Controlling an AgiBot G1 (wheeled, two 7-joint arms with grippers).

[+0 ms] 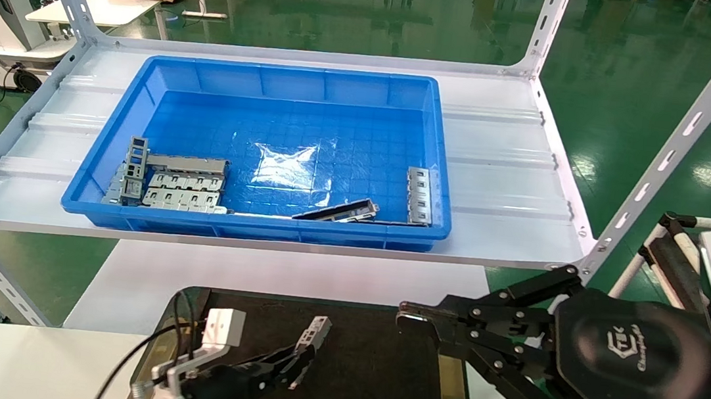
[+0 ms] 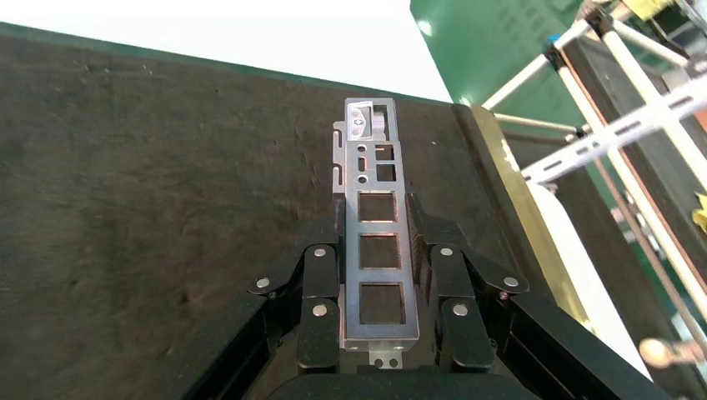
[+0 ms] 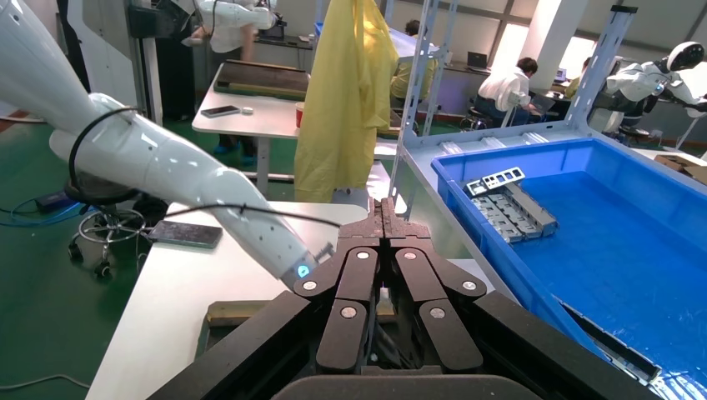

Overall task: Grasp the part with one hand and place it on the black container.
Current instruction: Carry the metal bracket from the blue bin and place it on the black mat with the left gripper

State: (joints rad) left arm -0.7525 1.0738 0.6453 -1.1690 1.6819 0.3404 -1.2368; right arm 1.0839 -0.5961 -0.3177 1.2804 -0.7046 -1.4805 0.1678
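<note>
The part (image 1: pixel 316 329), a slim silver-grey bar with a row of rectangular cut-outs, is held over the near-middle of the black container (image 1: pixel 377 373). My left gripper (image 1: pixel 303 352) is shut on it. In the left wrist view the part (image 2: pixel 378 277) sticks out forward between the two fingers of the left gripper (image 2: pixel 377 229), above the matte black surface of the container (image 2: pixel 125 167). Whether it touches the surface I cannot tell. My right gripper (image 1: pixel 406 317) hangs shut and empty over the container's right edge; its closed tips show in the right wrist view (image 3: pixel 385 204).
A blue bin (image 1: pixel 289 80) stands on the white shelf behind, holding grey cages (image 1: pixel 185 185), a dark strip (image 1: pixel 338 211) and another slim bar (image 1: pixel 420 196). Slanted shelf posts (image 1: pixel 663 159) rise at both sides. The container's gold rim (image 1: pixel 450 394) borders a white table (image 1: pixel 14 362).
</note>
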